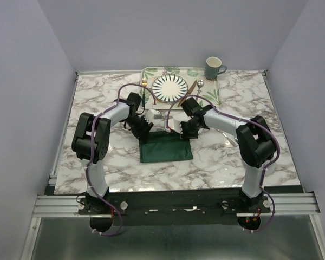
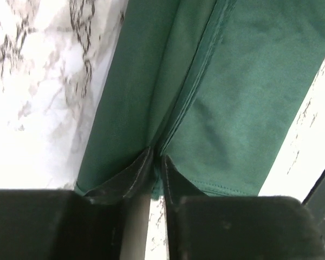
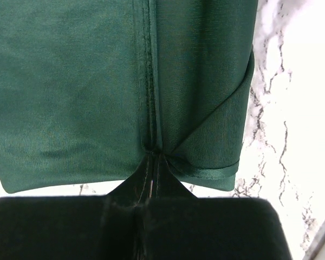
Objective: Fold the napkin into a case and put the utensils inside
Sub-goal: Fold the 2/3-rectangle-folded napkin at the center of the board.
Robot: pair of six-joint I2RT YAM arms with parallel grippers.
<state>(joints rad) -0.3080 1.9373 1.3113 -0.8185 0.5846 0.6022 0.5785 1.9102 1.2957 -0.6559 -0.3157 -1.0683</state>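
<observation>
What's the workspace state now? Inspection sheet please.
Surface: white marbled table.
Job's things: dark green cloth napkin, folded rectangle, centre; slim gold fork, copper-brown knife, silver spoon flank the striped round plate on the leaf-patterned tray.
Clutter: teal ceramic mug by the tray's far right corner.
Grippers: right gripper shut on the napkin's fold; left gripper at that fold, jaws slightly apart, grip unclear.
Cables: purple cables looped along both arms.
Surroundings: plain pale walls on three sides.
</observation>
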